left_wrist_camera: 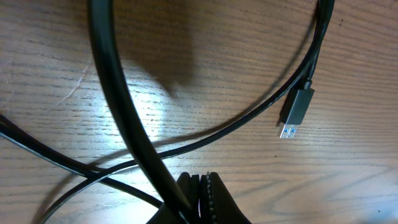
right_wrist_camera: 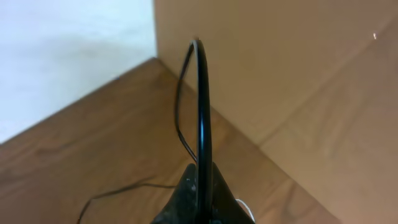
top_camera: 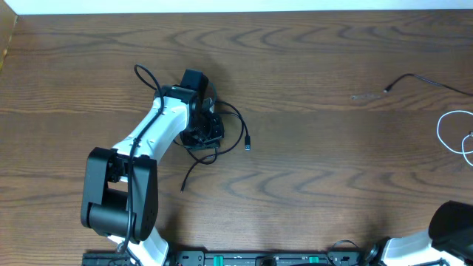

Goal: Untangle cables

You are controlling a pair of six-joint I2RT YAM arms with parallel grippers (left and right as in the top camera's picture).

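A black cable (top_camera: 235, 118) lies looped on the wood table under my left arm, its USB plug (top_camera: 247, 145) to the right. In the left wrist view the plug (left_wrist_camera: 296, 112) lies free and thin black strands (left_wrist_camera: 68, 165) cross at the left. My left gripper (left_wrist_camera: 202, 186) is shut just beside those strands, with nothing visible between its tips. A second black cable (top_camera: 414, 78) and a white cable (top_camera: 449, 133) lie far right. My right gripper (right_wrist_camera: 202, 174) is shut, away from the cables.
The left arm's own thick black wire (left_wrist_camera: 121, 93) runs across the left wrist view. A similar wire (right_wrist_camera: 202, 99) arches in front of the right gripper. A tan wall (right_wrist_camera: 280, 62) stands next to the table in the right wrist view.
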